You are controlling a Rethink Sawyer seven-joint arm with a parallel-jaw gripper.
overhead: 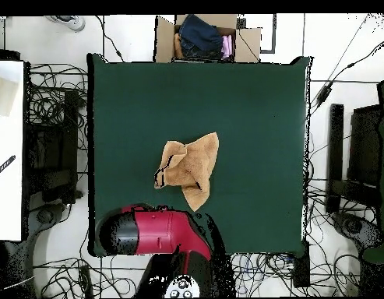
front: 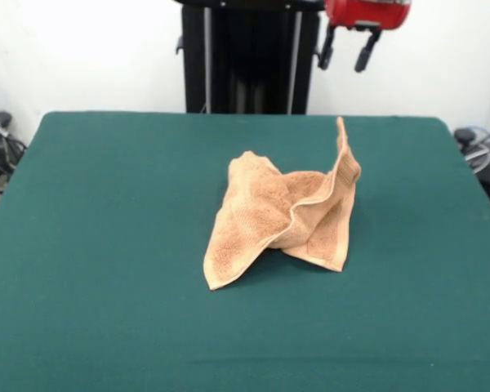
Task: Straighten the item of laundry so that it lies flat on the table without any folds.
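The towel (front: 282, 219) sits crumpled near the middle of the green tabletop (front: 106, 245), and everything else is placed from it. In the front view, its left part is a broad flap that slopes down to a blunt corner resting on the cloth, the lowest and nearest point of the towel. To the right of that flap the fabric dips into a shallow hollow, with a hemmed band running along the fold's edge. Further right, the towel rises into a thin upright peak, the tallest part, with another corner hanging down below it and touching the tabletop. Several folds overlap, so it does not lie flat.

Above and to the right of the towel's peak, well apart from it, the tool (front: 347, 49) hangs below the red end of the arm at the top edge; two dark fingers (front: 365, 52) point downward with a clear gap between them, spread and holding nothing.

In the overhead view the towel (overhead: 191, 167) again lies near the centre of the tabletop (overhead: 249, 101). The red arm (overhead: 152, 231) lies below the towel at the tabletop's edge. A cardboard box (overhead: 206, 36) of clothes stands beyond the tabletop's edge above the towel.
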